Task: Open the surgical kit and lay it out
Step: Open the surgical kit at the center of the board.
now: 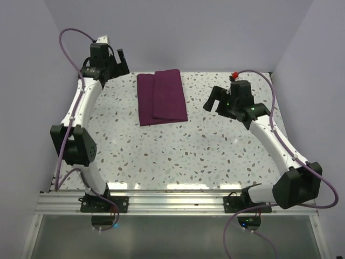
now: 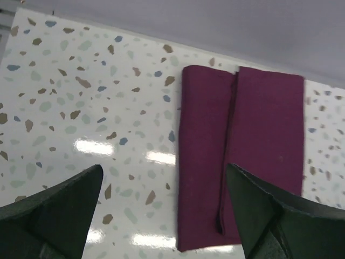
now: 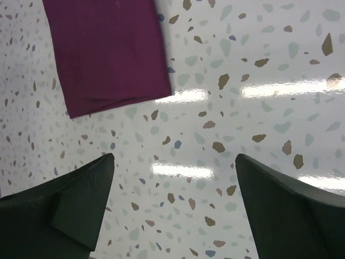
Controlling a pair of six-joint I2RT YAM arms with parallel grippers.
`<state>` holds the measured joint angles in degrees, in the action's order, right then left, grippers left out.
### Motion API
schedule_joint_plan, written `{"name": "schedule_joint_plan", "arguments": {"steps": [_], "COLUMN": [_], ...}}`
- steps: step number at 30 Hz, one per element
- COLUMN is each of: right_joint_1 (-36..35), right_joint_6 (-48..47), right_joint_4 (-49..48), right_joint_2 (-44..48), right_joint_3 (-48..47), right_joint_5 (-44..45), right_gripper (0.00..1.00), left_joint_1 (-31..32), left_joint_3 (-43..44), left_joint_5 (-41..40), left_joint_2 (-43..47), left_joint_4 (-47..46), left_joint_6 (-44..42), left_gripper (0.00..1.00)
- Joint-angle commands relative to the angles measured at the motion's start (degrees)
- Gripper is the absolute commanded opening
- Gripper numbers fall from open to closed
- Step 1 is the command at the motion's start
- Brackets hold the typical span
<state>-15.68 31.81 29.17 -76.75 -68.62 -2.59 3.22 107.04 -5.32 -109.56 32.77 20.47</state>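
The surgical kit [image 1: 161, 97] is a dark magenta-purple cloth wrap, folded shut and lying flat at the back middle of the table. It also shows in the left wrist view [image 2: 242, 151] with a flap seam down its middle, and its corner shows in the right wrist view [image 3: 108, 54]. The steel tray and silver instruments are hidden. My left gripper [image 1: 122, 60] is open and empty, up at the back left beside the wrap. My right gripper [image 1: 213, 100] is open and empty, above the table to the right of the wrap.
The table [image 1: 188, 151] is white terrazzo with coloured flecks. Lilac walls close it in at the back and both sides. An aluminium rail [image 1: 178, 199] carrying both arm bases runs along the near edge.
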Motion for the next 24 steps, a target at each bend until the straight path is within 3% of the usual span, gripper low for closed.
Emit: {"name": "schedule_joint_plan", "arguments": {"steps": [1,3,4,6,7,8,13,21,24], "right_joint_1": [-3.2,-5.2,-6.2,-10.1,-11.5,-13.9,-19.1,-24.2,-24.7], "right_joint_6": [-2.0,-2.9,-4.4,-6.5,-8.3,-9.0,-12.7,-12.0,-11.4], "right_joint_4": [1.3,2.7,3.4,6.1,7.5,9.3,17.1,23.3,22.3], "right_joint_2": [-0.9,-5.2,-7.0,-13.1,-15.5,-18.5,-35.7,-57.9,-63.3], "right_joint_3": [-5.8,-8.7,-12.7,-20.5,-23.8,-27.3,-47.3,-71.8,-74.6], "right_joint_5": [-2.1,-3.7,-3.7,-2.6,-0.2,0.6,1.0,4.4,4.3], "right_gripper": [0.98,0.98,0.98,0.98,0.98,0.98,0.98,0.97,0.96], "left_joint_1": [3.2,1.9,0.7,2.6,6.1,7.3,7.6,7.7,7.7], "left_joint_3": [-2.4,-12.0,-14.1,-17.6,-19.4,-24.1,-30.2,-39.2,-42.3], "left_joint_5": [3.8,17.9,31.3,28.5,19.2,16.8,5.6,5.7,5.8], "left_joint_2": [13.7,15.6,15.3,16.0,18.2,23.5,35.2,49.2,52.5], "left_joint_4": [1.6,-1.6,-3.1,-0.5,-1.1,-2.8,-0.6,2.1,2.8], "left_joint_6": [2.3,3.2,4.4,6.7,7.1,7.0,10.5,10.6,10.4], "left_gripper": [1.00,1.00,1.00,1.00,1.00,1.00,1.00,1.00,1.00]}}
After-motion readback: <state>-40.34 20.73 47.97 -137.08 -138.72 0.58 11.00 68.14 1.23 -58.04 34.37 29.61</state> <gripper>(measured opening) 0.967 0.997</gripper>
